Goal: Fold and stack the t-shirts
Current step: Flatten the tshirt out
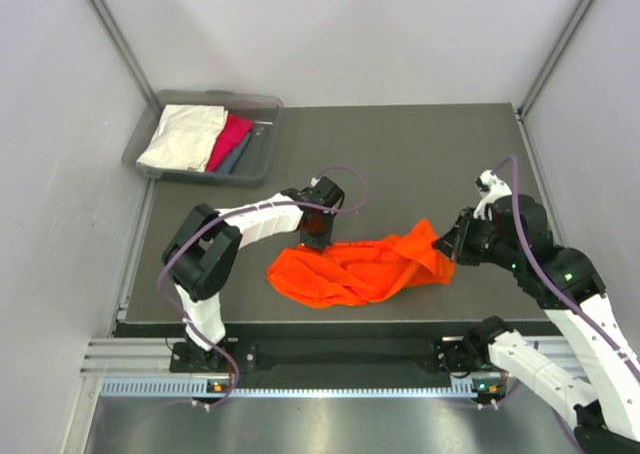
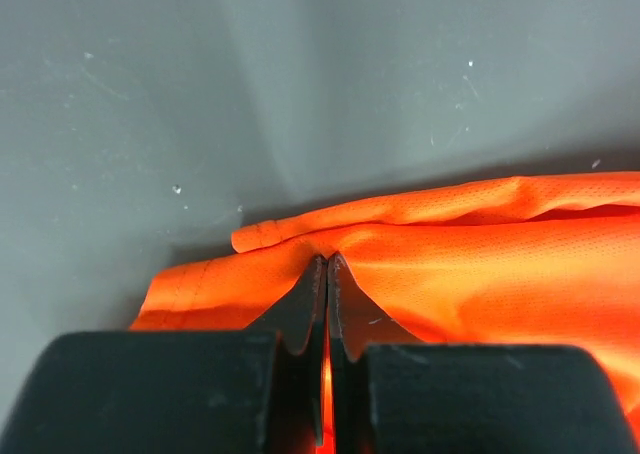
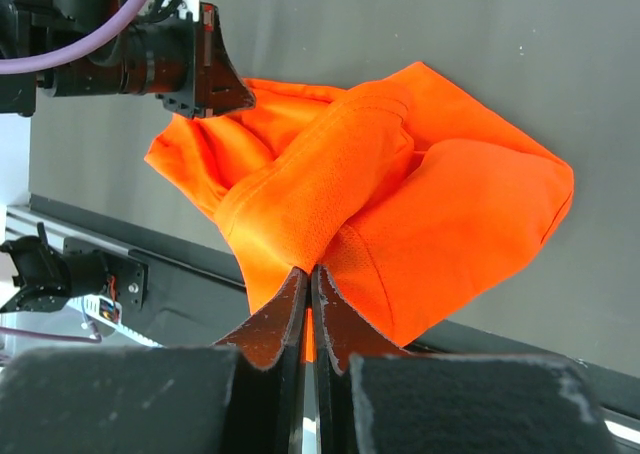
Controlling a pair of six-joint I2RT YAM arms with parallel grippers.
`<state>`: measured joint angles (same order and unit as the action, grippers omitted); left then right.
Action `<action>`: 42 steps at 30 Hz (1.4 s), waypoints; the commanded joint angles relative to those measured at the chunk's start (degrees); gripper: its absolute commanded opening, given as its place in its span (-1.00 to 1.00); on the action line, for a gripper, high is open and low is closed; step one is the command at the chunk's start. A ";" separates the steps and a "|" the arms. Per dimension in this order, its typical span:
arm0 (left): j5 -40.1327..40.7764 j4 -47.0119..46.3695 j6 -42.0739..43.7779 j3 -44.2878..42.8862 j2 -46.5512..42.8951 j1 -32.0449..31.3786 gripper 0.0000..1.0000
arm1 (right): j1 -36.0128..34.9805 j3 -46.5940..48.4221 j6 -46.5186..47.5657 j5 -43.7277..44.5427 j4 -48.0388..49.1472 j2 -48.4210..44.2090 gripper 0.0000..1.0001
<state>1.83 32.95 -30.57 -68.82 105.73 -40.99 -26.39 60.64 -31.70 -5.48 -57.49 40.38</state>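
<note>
- The orange shirt (image 1: 360, 271) is seen crumpled on the table (image 1: 420, 154), near the near edge, about centre and slightly right.
- It is bunched into a long, wrinkled heap running left to right, with nothing folded flat yet.
- The left end effector (image 1: 315, 236) is set down at the far-left edge of the heap.
- In the left wrist view its jaws are pressed together, with a hem of orange cloth pinched between the tips.
- The cloth there is puckered up into the pinch, and the cloth close around it lies on the table.
- The right end effector (image 1: 445, 246) is placed at the right end of the heap.
- In the right wrist view its jaws are closed on a gathered fold of the same shirt.
- At that end the cloth is pulled up into a peak toward the right end effector.
- The shirt is thus gripped at both ends, with the middle sagging onto the table.
- A bin (image 1: 262, 164) is seen at the far-left corner, well apart from the orange shirt.
- In the bin a cream shirt (image 1: 185, 136) lies on the left, a pink shirt (image 1: 230, 139) just right of it, and a teal-grey shirt (image 1: 238, 157) beside the pink one.
- How those three overlap cannot be told.
</note>
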 commanded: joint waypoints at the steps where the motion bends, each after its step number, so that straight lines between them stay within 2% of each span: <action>1: 3.79 0.26 1.74 -2.81 -0.87 -0.23 -1.00 | 0.29 0.79 0.41 0.46 1.25 0.14 -1.00; 10: 11.79 6.69 8.58 -14.32 -19.15 -0.23 -1.00 | 0.20 9.40 3.66 5.12 1.16 5.66 -1.00; 18: 10.57 6.08 13.60 -22.14 -34.51 -0.14 -1.00 | 0.29 26.09 9.72 9.96 0.80 8.58 -1.00; 21: 8.29 4.59 14.92 -22.24 -41.29 -0.23 -1.00 | 0.29 29.79 12.80 7.86 3.52 5.60 -1.00; 26: 4.86 0.37 14.40 -20.22 -53.41 -0.14 -1.00 | 0.37 33.04 15.80 -2.69 9.76 -0.39 -1.00; 31: 3.80 -1.57 12.73 -20.92 -57.57 -0.14 -1.00 | 0.29 36.56 13.52 -7.10 11.35 -1.44 -1.00; 36: 9.15 -0.35 12.64 -20.92 -56.87 -0.23 -1.00 | 0.20 37.88 10.44 1.41 9.51 0.74 -1.00; 37: 10.90 0.27 11.42 -20.92 -56.34 -0.23 -1.00 | 0.29 37.88 9.74 7.61 8.98 1.54 -1.00; 40: 19.78 3.69 7.47 -20.22 -53.45 -0.14 -1.00 | 0.20 37.97 7.97 17.91 6.52 5.66 -1.00; 42: 23.74 4.40 6.58 -17.94 -51.25 -0.14 -1.00 | 0.20 37.62 7.98 20.93 6.78 9.60 -1.00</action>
<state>16.97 34.89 -20.91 -89.03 50.98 -41.08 -26.39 98.04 -22.11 4.62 -50.17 43.48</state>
